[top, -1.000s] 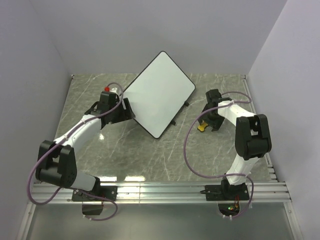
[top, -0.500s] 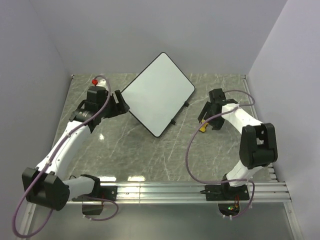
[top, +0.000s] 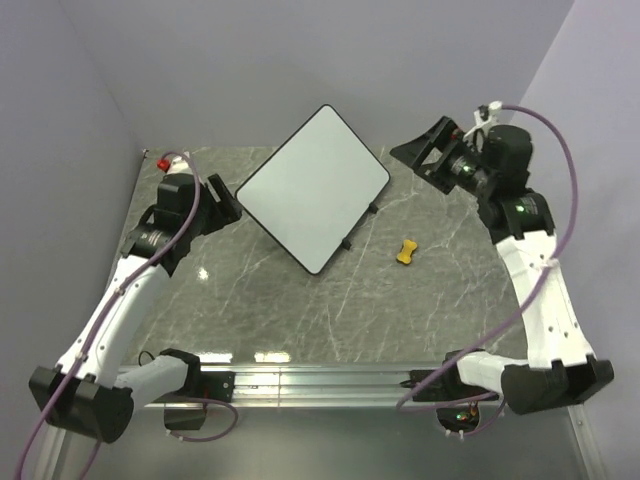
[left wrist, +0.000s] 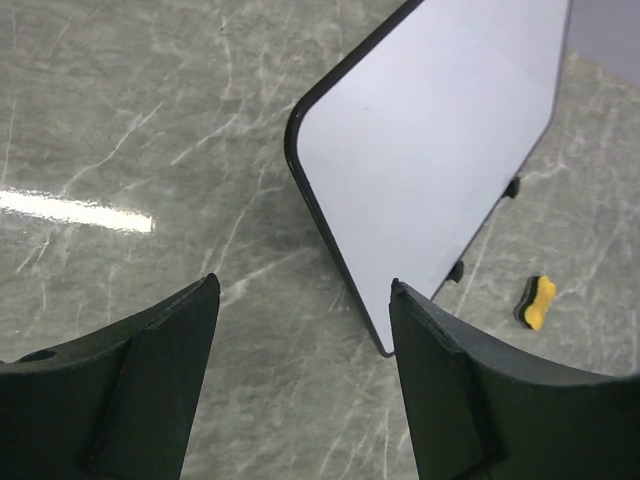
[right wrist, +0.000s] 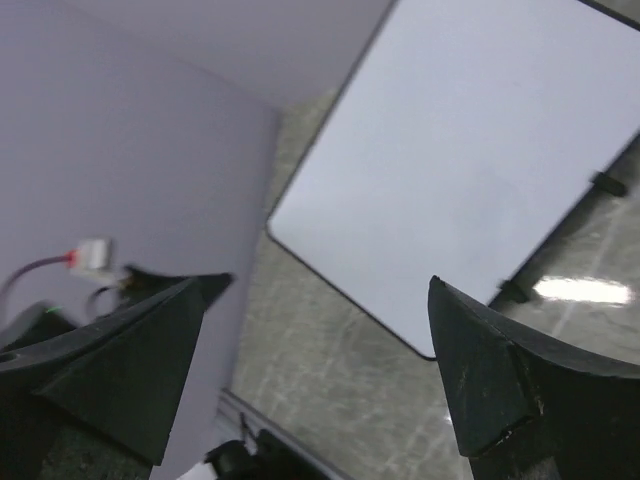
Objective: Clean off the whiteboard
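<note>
Layout as I log it, top view.
1. whiteboard (top: 313, 188): on table (top: 300, 310), centre-rear, turned cornerwise.
2. eraser (top: 405, 251): on table, R of board's near corner, apart from it, slightly farther from arm bases.
3. left gripper (top: 225, 203): just L of board's L corner.
4. right gripper (top: 418, 160): R of board's R corner, over table's R-rear part.

Can't make out a single letter, number or logo anywhere. Looked over the whiteboard (top: 313, 188) in all three views: plain white, no writing. Same deal with the little yellow eraser (top: 404, 252) and the marble-look table (top: 300, 310), nothing legible.
</note>
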`<action>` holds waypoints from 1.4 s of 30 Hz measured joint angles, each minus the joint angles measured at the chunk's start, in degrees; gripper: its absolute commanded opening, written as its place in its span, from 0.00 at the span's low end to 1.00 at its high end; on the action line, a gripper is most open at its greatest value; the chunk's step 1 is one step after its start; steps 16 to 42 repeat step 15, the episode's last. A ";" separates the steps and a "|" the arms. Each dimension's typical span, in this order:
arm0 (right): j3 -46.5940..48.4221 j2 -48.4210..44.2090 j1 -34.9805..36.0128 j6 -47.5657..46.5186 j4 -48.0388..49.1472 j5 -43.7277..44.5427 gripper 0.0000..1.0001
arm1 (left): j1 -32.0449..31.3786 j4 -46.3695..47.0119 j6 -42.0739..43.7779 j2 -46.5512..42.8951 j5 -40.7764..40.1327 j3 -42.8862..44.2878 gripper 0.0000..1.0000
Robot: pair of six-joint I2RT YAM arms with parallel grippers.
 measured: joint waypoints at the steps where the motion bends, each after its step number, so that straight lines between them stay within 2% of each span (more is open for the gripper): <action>1: 0.98 -1.05 -0.37 1.14 0.17 -1.09 1.00 | 0.00 -0.04 0.00 1.25 -0.22 0.46 0.74; 7: 3.37 -3.82 -1.86 6.29 1.90 -6.19 1.00 | 0.00 -1.77 0.98 5.25 -1.57 4.68 0.74; 13: -0.42 -4.52 -1.86 8.04 2.93 -9.03 0.99 | 0.00 -1.95 2.91 5.38 -2.40 8.48 0.75; 42: -1.77 -4.87 -1.60 8.07 2.25 -9.07 1.00 | 0.00 -2.08 3.65 5.38 -3.02 8.83 0.74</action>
